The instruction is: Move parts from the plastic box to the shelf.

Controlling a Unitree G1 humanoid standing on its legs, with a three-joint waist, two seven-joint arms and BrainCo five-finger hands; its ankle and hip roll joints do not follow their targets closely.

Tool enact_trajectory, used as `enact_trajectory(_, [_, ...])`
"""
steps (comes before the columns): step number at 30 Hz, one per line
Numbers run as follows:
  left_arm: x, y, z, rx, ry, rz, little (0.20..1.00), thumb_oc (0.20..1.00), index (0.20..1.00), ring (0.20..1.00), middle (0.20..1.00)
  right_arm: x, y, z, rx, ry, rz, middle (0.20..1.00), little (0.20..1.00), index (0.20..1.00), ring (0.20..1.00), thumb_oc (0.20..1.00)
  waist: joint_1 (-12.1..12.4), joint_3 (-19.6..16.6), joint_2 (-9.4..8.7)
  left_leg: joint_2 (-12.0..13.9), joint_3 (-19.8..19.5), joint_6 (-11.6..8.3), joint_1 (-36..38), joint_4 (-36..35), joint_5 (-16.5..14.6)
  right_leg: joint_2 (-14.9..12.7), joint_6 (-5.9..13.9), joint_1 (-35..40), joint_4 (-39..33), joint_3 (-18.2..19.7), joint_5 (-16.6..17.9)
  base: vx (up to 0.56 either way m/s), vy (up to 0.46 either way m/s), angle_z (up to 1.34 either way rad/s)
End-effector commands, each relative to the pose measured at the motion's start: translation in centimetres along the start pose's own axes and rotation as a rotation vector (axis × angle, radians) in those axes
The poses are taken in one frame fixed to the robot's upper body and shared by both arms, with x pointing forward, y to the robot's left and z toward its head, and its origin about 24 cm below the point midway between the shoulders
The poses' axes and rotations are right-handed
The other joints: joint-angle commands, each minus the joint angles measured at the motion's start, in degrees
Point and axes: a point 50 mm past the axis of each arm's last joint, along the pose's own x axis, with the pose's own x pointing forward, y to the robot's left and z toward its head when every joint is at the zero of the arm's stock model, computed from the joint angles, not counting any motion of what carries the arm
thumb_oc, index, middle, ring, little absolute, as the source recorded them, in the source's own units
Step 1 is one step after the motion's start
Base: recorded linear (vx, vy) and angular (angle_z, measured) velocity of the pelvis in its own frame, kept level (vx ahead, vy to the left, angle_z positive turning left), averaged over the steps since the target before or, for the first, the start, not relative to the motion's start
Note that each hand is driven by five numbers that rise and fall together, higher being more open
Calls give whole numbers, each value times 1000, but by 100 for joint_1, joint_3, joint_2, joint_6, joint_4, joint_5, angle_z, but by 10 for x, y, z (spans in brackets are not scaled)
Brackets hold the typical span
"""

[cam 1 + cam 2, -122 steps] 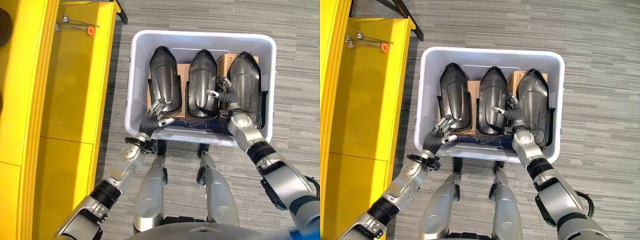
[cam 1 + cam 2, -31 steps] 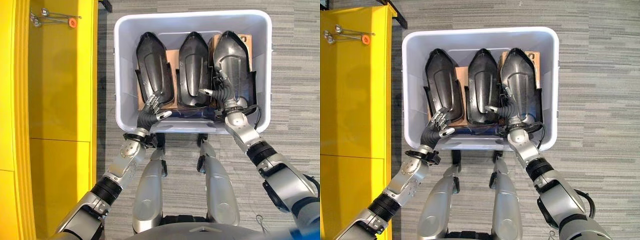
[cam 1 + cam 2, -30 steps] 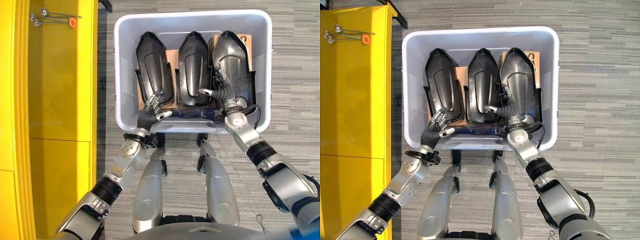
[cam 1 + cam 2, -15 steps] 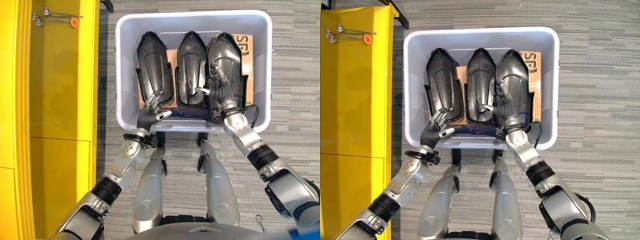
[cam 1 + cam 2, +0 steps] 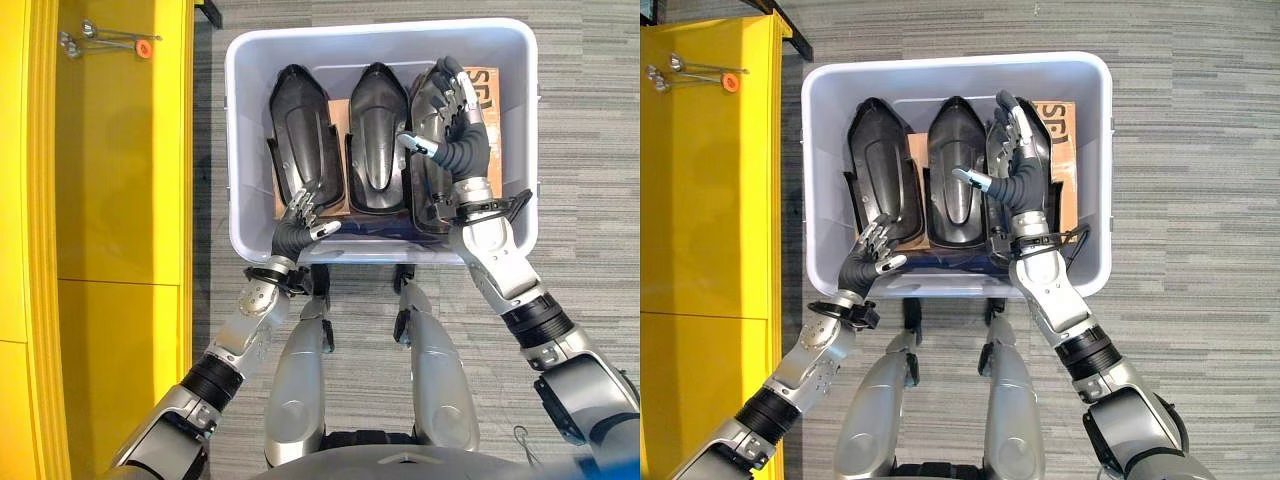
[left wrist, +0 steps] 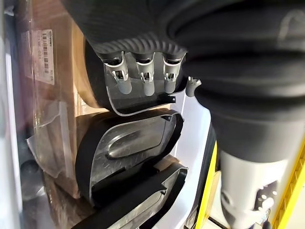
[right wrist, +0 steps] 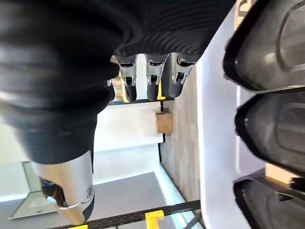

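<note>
Since half a second ago the right hand (image 5: 1017,180) has risen from the near end of the right part (image 5: 430,150) and now stands above it, fingers spread and nearly straight, thumb out to the side, gripping nothing. That part has not gone with the move: it stays beside the middle part (image 5: 376,130), and the cardboard (image 5: 492,120) behind it shows about as before.

Nearest the robot, the left hand (image 5: 300,215) rests at the near end of the left part (image 5: 880,170), just inside the near wall of the box (image 5: 250,130). Its fingers are only lightly bent and lie on the part's edge; in its wrist view they sit on the rim without closing round it. Further in, all three dark parts lie side by side in the box, narrow ends pointing away. The yellow shelf (image 5: 120,200) runs along the robot's left, with a small metal tool with an orange knob (image 5: 112,40) at its far end.

The step in hand looks like settling the right part in the box, and the right hand is now leaving it. Next, the right hand would move away out of the box, empty.

The right part's far end is covered by the hand, and what lies beneath the parts cannot be made out.
</note>
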Motion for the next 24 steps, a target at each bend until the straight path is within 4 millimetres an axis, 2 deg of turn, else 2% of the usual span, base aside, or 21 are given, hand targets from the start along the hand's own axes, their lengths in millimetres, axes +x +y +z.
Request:
enact_trajectory(1, [-16,0,2,16,-30,-2,1000,1000,1000,1000,1000,-9,-5,22,29,-141,-27,1000,1000,1000,1000,1000,-36,-519,-199,399,-231,-286,-169,118,88,-638,853,286,524,273,-636,0,0,0])
enact_trajectory(5, [-17,1,2,20,-32,5,1000,1000,1000,1000,1000,-15,-10,30,12,-183,-54,1000,1000,1000,1000,1000,-79,-541,-221,408,-216,-286,-164,126,75,-626,852,293,531,284,-643,0,0,0])
enact_trajectory(15, [-18,3,6,37,-58,25,1000,1000,1000,1000,1000,-30,-36,43,-185,-257,-164,1000,1000,1000,1000,1000,-200,-549,-271,436,-193,-289,-213,177,57,-597,875,239,543,326,-644,0,0,0])
enact_trajectory(24, [-17,2,5,39,-62,25,1000,1000,1000,1000,1000,-35,-45,27,-179,-181,-227,1000,1000,1000,1000,1000,-214,-529,-256,447,-180,-293,-237,172,70,-582,873,207,545,343,-640,0,0,0])
